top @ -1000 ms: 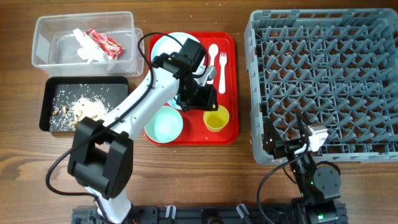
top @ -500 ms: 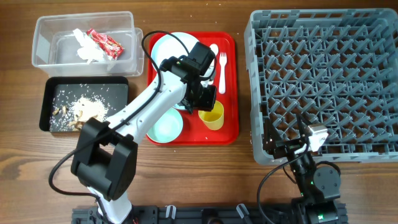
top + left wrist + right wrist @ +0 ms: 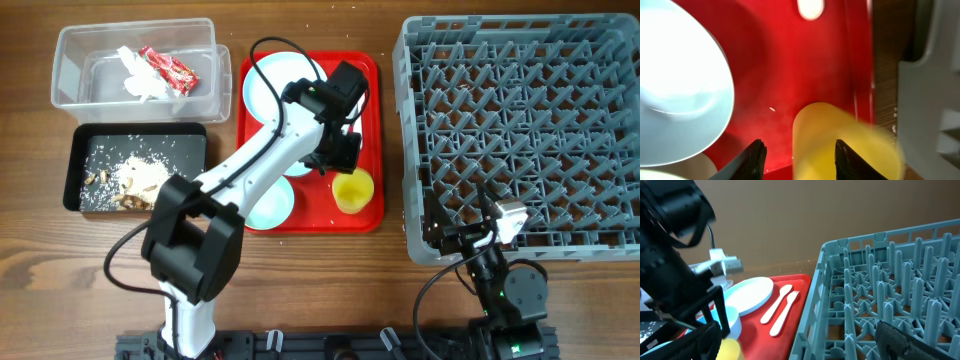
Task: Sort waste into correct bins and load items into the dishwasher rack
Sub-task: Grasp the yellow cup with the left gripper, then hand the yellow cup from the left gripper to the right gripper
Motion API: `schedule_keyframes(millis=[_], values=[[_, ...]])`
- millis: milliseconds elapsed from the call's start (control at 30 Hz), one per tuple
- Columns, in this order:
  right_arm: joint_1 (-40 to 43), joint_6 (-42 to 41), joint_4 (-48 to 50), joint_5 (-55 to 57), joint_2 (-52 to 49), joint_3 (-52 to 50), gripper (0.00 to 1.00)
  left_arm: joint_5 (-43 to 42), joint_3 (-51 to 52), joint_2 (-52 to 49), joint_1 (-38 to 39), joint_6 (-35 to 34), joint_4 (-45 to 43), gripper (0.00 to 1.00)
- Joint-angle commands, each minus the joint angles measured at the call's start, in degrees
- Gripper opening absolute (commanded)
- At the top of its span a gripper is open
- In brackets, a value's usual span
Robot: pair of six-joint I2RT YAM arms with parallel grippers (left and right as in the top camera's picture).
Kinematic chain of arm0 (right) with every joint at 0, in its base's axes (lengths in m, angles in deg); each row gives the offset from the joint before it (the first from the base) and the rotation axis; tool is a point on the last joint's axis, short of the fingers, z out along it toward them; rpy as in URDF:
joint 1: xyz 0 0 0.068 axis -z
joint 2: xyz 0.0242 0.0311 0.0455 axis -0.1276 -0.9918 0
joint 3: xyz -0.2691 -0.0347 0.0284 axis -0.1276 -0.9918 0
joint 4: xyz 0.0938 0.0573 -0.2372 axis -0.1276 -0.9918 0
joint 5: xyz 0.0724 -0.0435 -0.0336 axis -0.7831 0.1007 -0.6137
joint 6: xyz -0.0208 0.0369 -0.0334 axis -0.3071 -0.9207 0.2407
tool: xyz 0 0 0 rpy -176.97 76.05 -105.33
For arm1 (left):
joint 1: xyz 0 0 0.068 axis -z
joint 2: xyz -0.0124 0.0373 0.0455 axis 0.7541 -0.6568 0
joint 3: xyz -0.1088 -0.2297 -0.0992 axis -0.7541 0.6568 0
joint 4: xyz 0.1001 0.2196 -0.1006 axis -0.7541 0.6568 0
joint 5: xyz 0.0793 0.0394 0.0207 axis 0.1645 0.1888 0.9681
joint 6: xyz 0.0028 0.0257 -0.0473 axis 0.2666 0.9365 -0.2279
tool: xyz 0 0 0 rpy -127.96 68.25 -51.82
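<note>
My left gripper [image 3: 340, 160] is over the red tray, open. Its fingers [image 3: 800, 160] straddle the near wall of the small yellow cup [image 3: 353, 190], one finger outside and one inside; the cup [image 3: 840, 140] looks blurred. A pale blue bowl [image 3: 680, 85] sits just left of the cup. Another bowl [image 3: 262, 208] shows partly under the arm. The pale blue plate [image 3: 278, 85] lies at the tray's back. The white spoon [image 3: 779, 301] and fork [image 3: 786, 312] lie beside it. The grey dishwasher rack [image 3: 520, 130] is on the right. My right gripper [image 3: 805, 345] is open at its front left corner.
The clear tub [image 3: 70, 60] at the back left holds the white napkin [image 3: 135, 78] and the red wrapper [image 3: 168, 67]. The black tray [image 3: 80, 150] in front of it holds beige crumbs [image 3: 140, 175]. The red tray [image 3: 372, 215] lies close to the rack's left wall.
My left gripper has moved only slightly, staying by the yellow cup. The cup has shifted slightly right. The right arm has not moved.
</note>
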Motion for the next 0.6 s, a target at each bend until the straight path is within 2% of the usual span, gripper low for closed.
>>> schedule_keyframes(millis=[0, 133, 167, 233, 300, 400, 433, 500, 567], values=[[0.2, 0.9, 0.2, 0.5, 0.4, -0.1, 1.0, 1.2, -0.3, -3.0, 0.6, -1.0, 0.8, 0.44], [0.2, 0.9, 0.2, 0.5, 0.4, -0.1, 1.0, 0.7, -0.3, -5.7, 0.6, -2.3, 0.7, 0.25], [0.2, 0.9, 0.2, 0.5, 0.4, -0.1, 1.0, 0.5, -0.3, -5.8, 0.6, -2.3, 0.7, 0.24], [0.2, 0.9, 0.2, 0.5, 0.4, -0.1, 1.0, -2.5, -0.3, -5.8, 0.6, -2.3, 0.5, 0.04], [0.2, 0.9, 0.2, 1.0, 0.4, -0.1, 1.0, -11.1, -1.2, -5.2, -0.5, -2.3, 1.4, 0.04], [0.2, -9.6, 3.5, -0.8, 0.4, 0.0, 1.0, -22.7, -4.7, -0.9, -6.5, -2.2, 3.1, 0.04], [0.2, -10.0, 4.0, -7.6, 0.3, 1.1, 1.0, -33.2, -4.9, 1.6, -10.5, -1.6, 1.3, 0.04], [0.2, -11.2, 3.8, -12.5, -1.0, 3.6, 1.0, -42.0, -4.9, 3.4, -14.6, -1.4, 0.2, 0.04], [0.2, -11.3, 3.8, -17.1, -7.2, 9.7, 1.0, -52.8, -4.9, 4.1, -18.8, 1.6, 0.3, 0.04]])
